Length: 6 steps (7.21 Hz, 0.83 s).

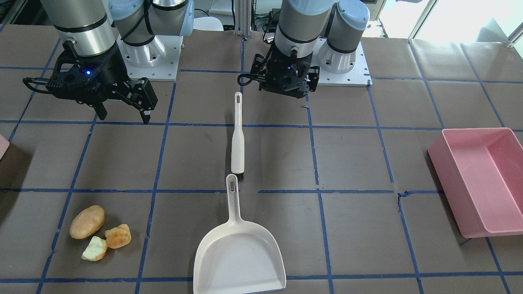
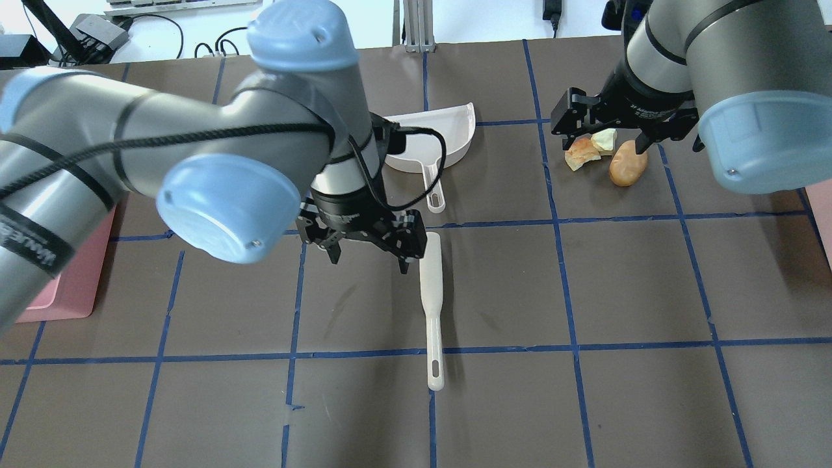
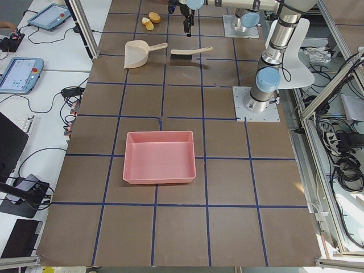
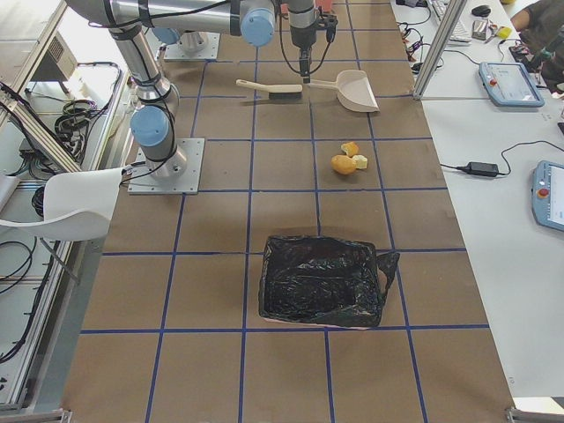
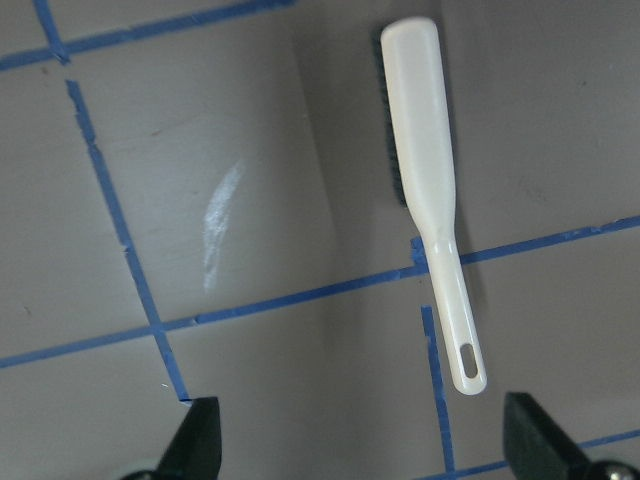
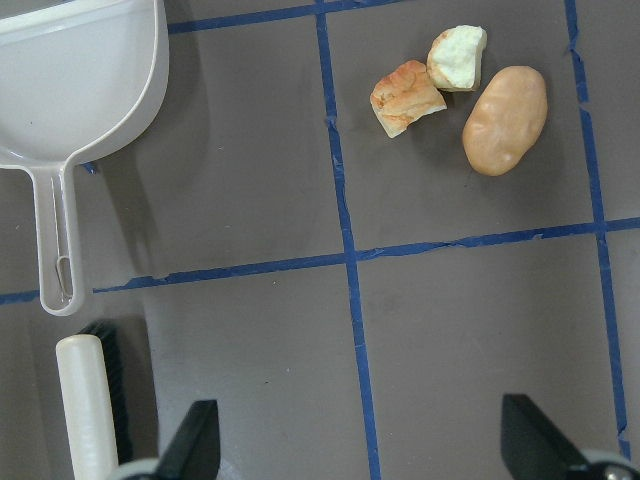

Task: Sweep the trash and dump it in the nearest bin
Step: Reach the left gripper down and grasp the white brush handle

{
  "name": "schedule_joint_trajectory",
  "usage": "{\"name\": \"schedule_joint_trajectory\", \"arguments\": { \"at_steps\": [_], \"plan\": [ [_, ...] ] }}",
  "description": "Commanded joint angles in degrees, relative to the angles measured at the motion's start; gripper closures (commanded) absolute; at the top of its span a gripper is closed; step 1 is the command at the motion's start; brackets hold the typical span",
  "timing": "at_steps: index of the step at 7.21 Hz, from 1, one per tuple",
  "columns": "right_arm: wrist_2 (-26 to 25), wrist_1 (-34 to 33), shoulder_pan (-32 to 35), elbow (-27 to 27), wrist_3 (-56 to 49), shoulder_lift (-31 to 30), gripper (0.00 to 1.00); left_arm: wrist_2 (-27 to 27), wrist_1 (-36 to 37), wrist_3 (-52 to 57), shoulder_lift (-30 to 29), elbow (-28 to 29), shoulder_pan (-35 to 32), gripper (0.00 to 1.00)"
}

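**Trash:** three lumps clustered on the tabletop (image 1: 351,163), on the robot's right.
- Smooth tan potato-shaped lump (image 1: 87,221)
- Crusty orange-brown chunk (image 1: 118,236)
- Pale yellow-green chunk (image 1: 94,248)

**Risk:** the rounded lumps may roll or scatter past the pan lip under a fast sweep.

**Brush** (image 1: 237,139)**:** slim white plastic, dark bristles, lying unheld.

**Dustpan** (image 1: 239,249)**:** glossy white, shallow.

**Left fingers** (image 2: 402,255)**, right fingers** (image 1: 144,110)**:** spread, empty.

**Risk:** dumping into the farther pink bin (image 1: 482,179).
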Motion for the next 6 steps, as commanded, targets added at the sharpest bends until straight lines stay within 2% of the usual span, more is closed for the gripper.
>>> {"name": "schedule_joint_trajectory", "arguments": {
  "at_steps": [1, 2, 4, 5, 6],
  "plan": [
    [0.2, -5.1, 1.5, -1.0, 1.6, 4.6, 0.00, 0.3, 14.7, -8.0, -3.8, -9.8, -7.3, 0.00],
    [0.2, -6.6, 3.7, -2.8, 1.9, 7.2, 0.00, 0.1, 19.3, -9.5, -6.2, -13.1, -9.7, 0.00],
    [-0.1, -9.1, 5.2, -5.5, 1.6, 11.5, 0.00, 0.4, 24.6, -10.0, -10.2, -14.2, -12.9, 0.00],
    [-0.1, -9.0, 3.6, -5.3, -0.7, 11.2, 0.00, 0.4, 26.0, -9.9, -10.4, -14.1, -12.9, 0.04],
    [-0.3, -8.6, 3.3, -4.8, -2.7, 9.8, 0.00, 0.5, 26.0, -9.7, -9.6, -14.4, -12.8, 0.14]
  ]
}}
